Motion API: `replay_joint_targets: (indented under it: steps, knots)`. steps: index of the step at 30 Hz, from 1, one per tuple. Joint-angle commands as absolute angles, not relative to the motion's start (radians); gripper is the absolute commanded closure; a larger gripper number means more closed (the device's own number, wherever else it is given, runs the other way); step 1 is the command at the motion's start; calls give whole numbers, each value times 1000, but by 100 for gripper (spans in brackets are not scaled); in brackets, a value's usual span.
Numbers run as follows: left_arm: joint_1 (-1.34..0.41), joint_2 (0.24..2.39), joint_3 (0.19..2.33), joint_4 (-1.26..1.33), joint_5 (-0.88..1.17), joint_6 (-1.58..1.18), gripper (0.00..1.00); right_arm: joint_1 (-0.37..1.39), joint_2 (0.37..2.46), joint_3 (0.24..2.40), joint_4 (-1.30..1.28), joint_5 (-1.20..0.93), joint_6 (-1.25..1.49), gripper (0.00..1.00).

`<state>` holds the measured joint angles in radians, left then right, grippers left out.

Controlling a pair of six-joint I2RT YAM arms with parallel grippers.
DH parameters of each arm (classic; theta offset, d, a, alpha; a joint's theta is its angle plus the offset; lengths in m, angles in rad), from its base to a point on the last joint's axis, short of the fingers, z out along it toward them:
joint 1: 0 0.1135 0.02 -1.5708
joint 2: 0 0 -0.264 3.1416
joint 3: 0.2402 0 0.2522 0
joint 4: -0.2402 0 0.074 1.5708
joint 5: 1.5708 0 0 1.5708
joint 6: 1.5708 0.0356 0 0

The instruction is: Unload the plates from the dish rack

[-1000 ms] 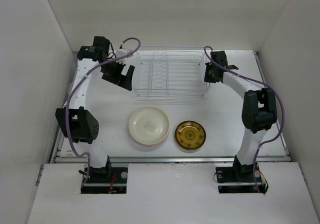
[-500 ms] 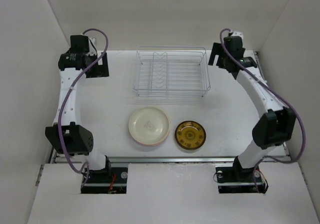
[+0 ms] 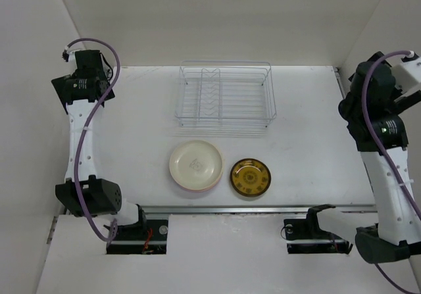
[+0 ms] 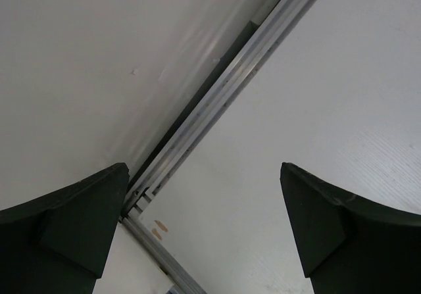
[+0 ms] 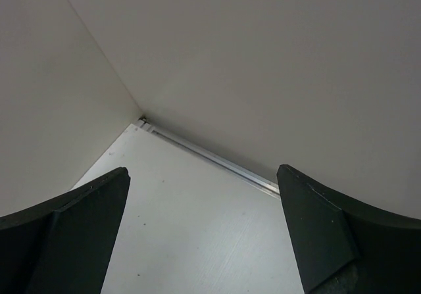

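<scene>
The dish rack (image 3: 223, 100), a silver wire basket, stands at the back middle of the table with no plates in it. In front of it a cream plate (image 3: 196, 164) lies on top of a pinkish one whose rim shows beneath. Just to its right lies a dark brown-and-yellow patterned plate (image 3: 250, 176). My left arm (image 3: 82, 80) is raised by the left wall, far from the rack. Its left gripper (image 4: 204, 172) is open over bare table. My right arm (image 3: 381, 113) is raised by the right wall. The right gripper (image 5: 202, 170) is open and holds nothing.
White walls close in the table on the left, back and right. An aluminium rail (image 4: 223, 97) runs along the table edge under the left gripper. The right wrist view shows a side rail (image 5: 217, 159) where the table meets the wall.
Both arms have swung outward and up from the ends of the rack to the side walls. The plates and the rack have stayed put.
</scene>
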<state>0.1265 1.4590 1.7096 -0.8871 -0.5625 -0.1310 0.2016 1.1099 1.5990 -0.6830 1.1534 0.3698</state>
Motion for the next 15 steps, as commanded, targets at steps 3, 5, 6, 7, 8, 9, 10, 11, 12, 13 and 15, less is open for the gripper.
replay_joint_targets:
  steps: [3, 5, 6, 7, 8, 9, 10, 11, 12, 13, 15]
  knots:
    - [126, 1393, 1692, -874, -584, -155, 0, 202, 1043, 1560, -693, 1241, 353, 0]
    - [126, 1368, 1678, -874, -584, -155, 0, 202, 1019, 1551, -680, 1252, 353, 0]
    - [126, 1368, 1663, -865, -584, -155, 0, 202, 997, 1551, -669, 1243, 353, 0]
    - [126, 1355, 1663, -865, -572, -155, 0, 202, 997, 1542, -669, 1233, 342, 0]
    - [126, 1342, 1651, -865, -572, -155, 0, 202, 982, 1533, -660, 1221, 342, 0]
    - [126, 1342, 1640, -856, -572, -155, 0, 202, 971, 1532, -660, 1221, 333, 0]
    - [126, 1333, 1640, -856, -563, -155, 0, 202, 971, 1532, -647, 1221, 333, 0]
    - [126, 1324, 1640, -856, -563, -155, 0, 202, 971, 1522, -647, 1209, 333, 0]
    - [126, 1324, 1631, -856, -563, -155, 0, 202, 971, 1522, -647, 1197, 333, 0]
    - [126, 1324, 1631, -856, -563, -155, 0, 202, 971, 1522, -647, 1186, 333, 0]
    - [126, 1315, 1631, -856, -554, -155, 0, 202, 962, 1522, -647, 1166, 333, 0]
